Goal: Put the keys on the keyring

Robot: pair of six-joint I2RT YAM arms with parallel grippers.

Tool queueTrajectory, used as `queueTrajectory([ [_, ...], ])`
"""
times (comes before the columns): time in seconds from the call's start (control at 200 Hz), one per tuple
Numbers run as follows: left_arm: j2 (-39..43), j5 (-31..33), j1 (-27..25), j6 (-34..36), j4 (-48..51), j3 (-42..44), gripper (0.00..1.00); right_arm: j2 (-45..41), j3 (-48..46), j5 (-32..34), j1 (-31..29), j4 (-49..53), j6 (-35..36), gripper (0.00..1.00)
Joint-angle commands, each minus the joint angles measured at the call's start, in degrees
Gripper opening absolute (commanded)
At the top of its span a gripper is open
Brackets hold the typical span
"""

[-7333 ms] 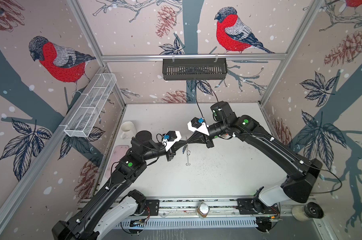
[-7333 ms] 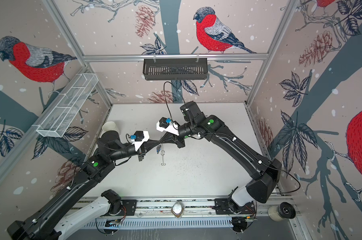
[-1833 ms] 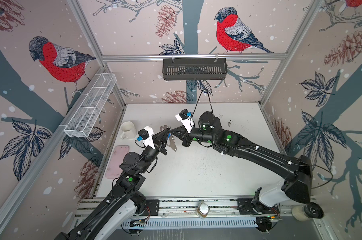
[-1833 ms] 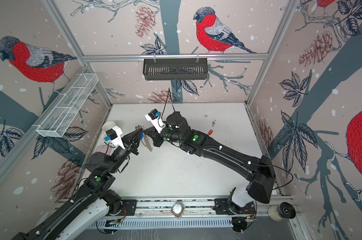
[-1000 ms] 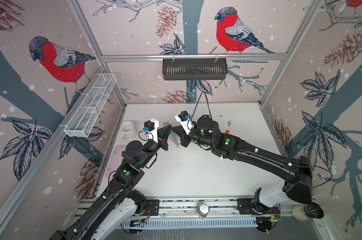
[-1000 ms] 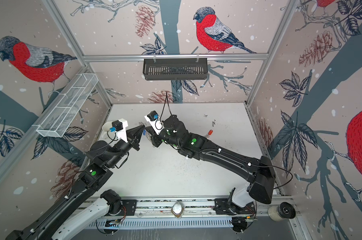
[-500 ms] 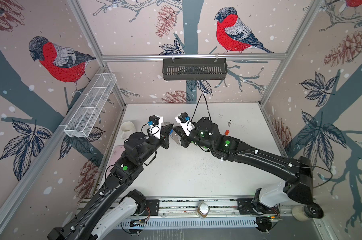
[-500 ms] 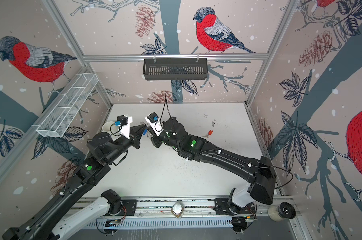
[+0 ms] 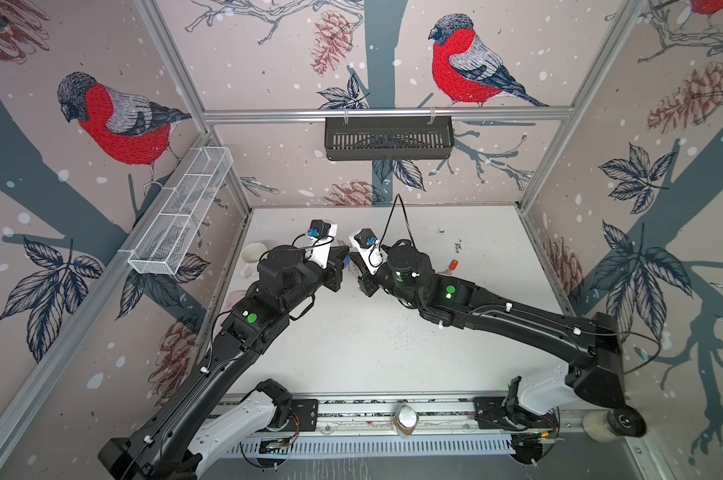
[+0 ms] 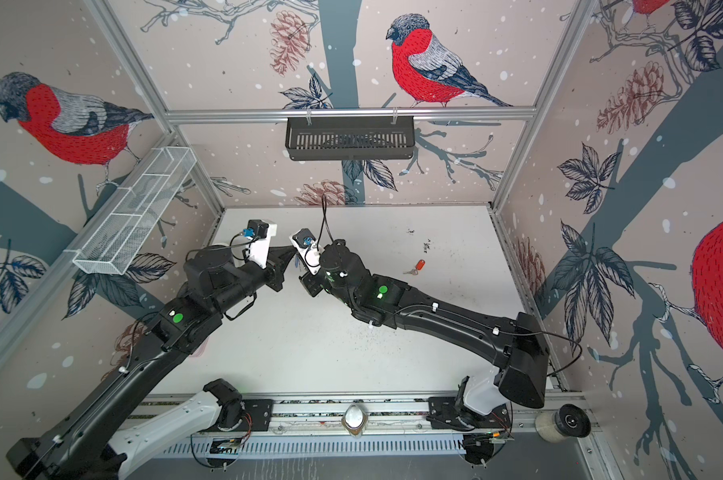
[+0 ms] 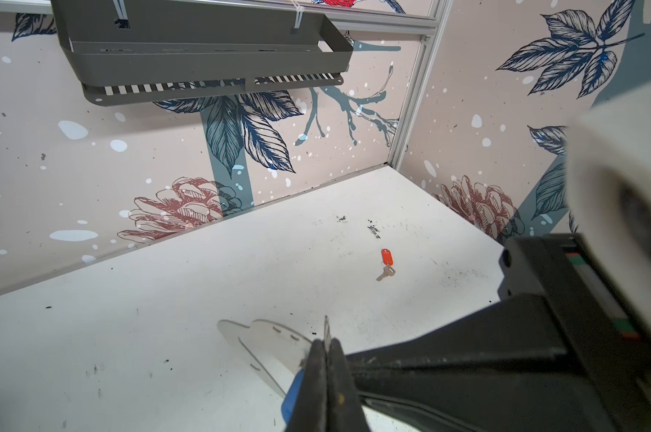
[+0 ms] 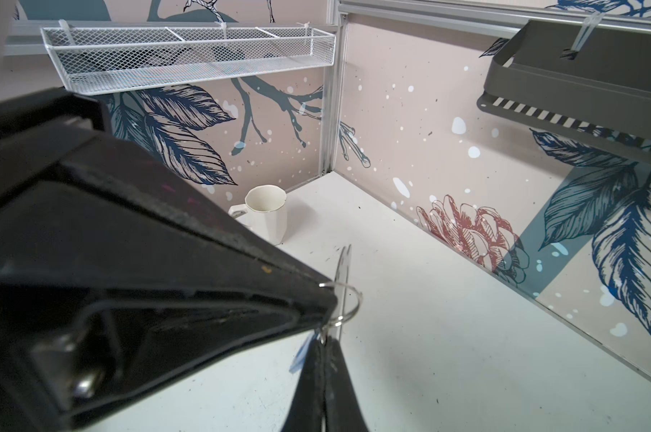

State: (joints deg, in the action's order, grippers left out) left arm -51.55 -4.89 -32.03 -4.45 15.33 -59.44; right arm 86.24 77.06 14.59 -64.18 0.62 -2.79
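The white counter (image 9: 393, 353) has two black arms (image 9: 517, 324) reaching to its back left part, where their tips meet well above the surface. The left gripper (image 11: 326, 351) and the right gripper (image 12: 323, 355) both have their fingers pressed together. A white faceted mug (image 12: 266, 217) stands near the back left corner. The keyring, a flat pale grey plate with small slots (image 11: 269, 342), is held clear of the counter. A silver key with a red oval plastic tag (image 11: 387, 263) lies flat on the counter, well apart to the right. A blue oval plastic tag (image 11: 292, 392) hangs just below the meeting tips. Both grippers pinch a thin silver wire ring (image 12: 350, 303), which crosses the plate's edge. I cannot tell whether it passes through a slot.
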Motion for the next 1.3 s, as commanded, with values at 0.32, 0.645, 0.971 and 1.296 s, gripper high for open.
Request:
queueTrajectory([
  [0.32,-2.54,1.46,0.22,3.86,1.49,-5.37,0.0,0.6,0.38,9.53,-0.1,7.96,2.03,0.0],
  [0.645,-5.25,-3.08,0.22,4.8,4.52,-7.16,0.0,-0.1,-0.05,12.86,0.02,7.34,3.78,0.0],
  [0.971,-8.1,-5.52,0.37,5.67,7.38,-9.1,0.0,-3.05,-4.22,10.05,0.84,2.96,7.84,0.0],
  [1.296,-13.52,-8.88,0.74,6.91,13.37,-15.55,0.0,-7.54,-12.6,7.83,1.5,-4.14,12.78,0.0],
])
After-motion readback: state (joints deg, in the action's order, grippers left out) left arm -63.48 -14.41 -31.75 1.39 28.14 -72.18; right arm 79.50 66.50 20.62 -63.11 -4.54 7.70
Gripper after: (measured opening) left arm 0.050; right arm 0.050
